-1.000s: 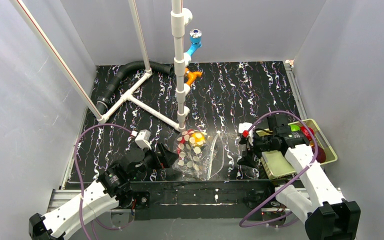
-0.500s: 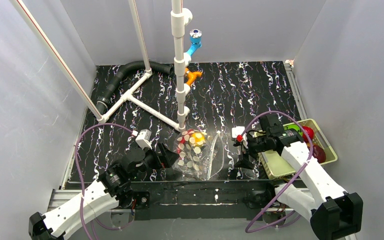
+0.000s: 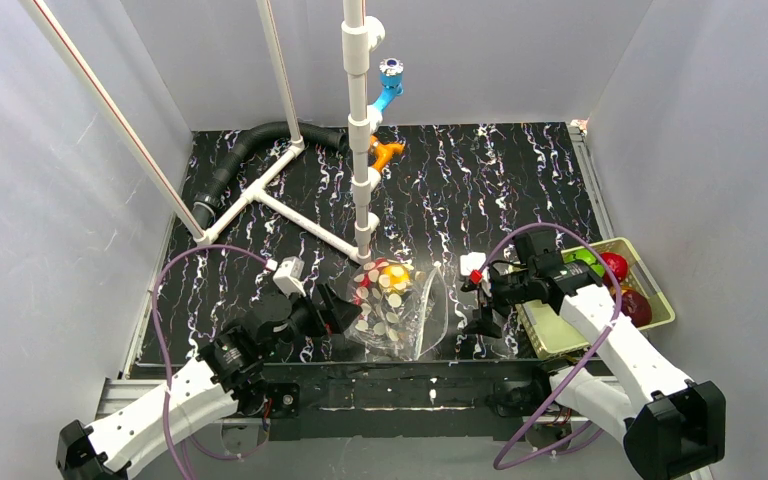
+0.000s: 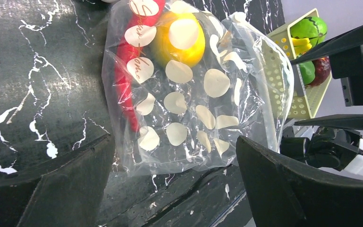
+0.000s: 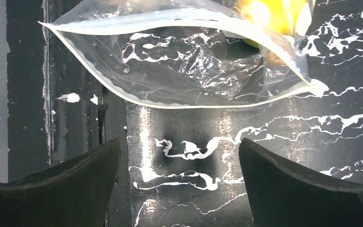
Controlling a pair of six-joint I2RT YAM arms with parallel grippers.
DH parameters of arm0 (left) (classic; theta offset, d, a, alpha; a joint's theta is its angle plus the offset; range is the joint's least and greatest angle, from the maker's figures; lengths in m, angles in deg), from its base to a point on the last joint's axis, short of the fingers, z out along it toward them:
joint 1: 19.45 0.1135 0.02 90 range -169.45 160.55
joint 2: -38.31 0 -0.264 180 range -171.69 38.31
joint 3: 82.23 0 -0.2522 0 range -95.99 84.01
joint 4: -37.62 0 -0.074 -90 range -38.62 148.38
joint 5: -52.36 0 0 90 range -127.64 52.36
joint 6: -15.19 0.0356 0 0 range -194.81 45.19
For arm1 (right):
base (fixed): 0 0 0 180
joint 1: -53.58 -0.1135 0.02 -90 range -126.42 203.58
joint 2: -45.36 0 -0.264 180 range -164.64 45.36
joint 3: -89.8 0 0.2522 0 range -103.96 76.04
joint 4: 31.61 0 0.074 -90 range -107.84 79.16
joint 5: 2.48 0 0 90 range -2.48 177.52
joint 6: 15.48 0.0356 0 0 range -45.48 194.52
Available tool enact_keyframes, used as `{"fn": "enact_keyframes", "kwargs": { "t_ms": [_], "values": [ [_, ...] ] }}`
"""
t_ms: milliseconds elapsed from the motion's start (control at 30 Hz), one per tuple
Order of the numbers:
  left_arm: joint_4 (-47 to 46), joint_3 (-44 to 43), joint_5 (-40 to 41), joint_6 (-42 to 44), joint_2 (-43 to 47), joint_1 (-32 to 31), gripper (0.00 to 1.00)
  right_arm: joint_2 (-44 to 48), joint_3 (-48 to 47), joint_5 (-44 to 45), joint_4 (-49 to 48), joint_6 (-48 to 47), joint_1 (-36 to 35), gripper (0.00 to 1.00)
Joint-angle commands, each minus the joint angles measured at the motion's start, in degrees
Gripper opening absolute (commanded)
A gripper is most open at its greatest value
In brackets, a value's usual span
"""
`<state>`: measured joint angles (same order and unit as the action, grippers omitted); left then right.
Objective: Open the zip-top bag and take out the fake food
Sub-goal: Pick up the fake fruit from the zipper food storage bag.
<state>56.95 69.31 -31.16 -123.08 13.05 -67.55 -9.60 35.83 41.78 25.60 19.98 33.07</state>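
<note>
A clear dotted bag (image 3: 400, 315) lies at the near edge of the table (image 3: 520, 180), mouth gaping, with red and yellow fake food (image 4: 177, 42) inside. The left gripper (image 3: 345, 312) and right gripper (image 3: 482, 318) flank it, both spread wide and empty.

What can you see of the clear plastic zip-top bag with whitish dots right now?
The clear, crinkly zip-top bag, printed with round whitish dots, lies on the black marbled table near its front edge. Its zip mouth gapes open toward the right gripper. A long red piece and a rounded yellow piece sit inside along its far side. The open left gripper faces its closed end; neither gripper clamps it.
</note>
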Motion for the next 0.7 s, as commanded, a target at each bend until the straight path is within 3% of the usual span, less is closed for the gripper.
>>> {"fn": "enact_keyframes", "kwargs": {
  "t_ms": [0, 667],
  "values": [
    [-3.5, 0.5, -1.1, -0.8, -1.8, 0.3, 1.00, 0.2, 1.0, -2.2, -2.9, 2.0, -1.3, 1.00],
    [-13.7, 2.0, -3.6, -4.2, -10.0, 0.3, 1.00, -2.5, 2.4, 1.7, -9.7, 7.3, -5.6, 1.00]
  ]
}}
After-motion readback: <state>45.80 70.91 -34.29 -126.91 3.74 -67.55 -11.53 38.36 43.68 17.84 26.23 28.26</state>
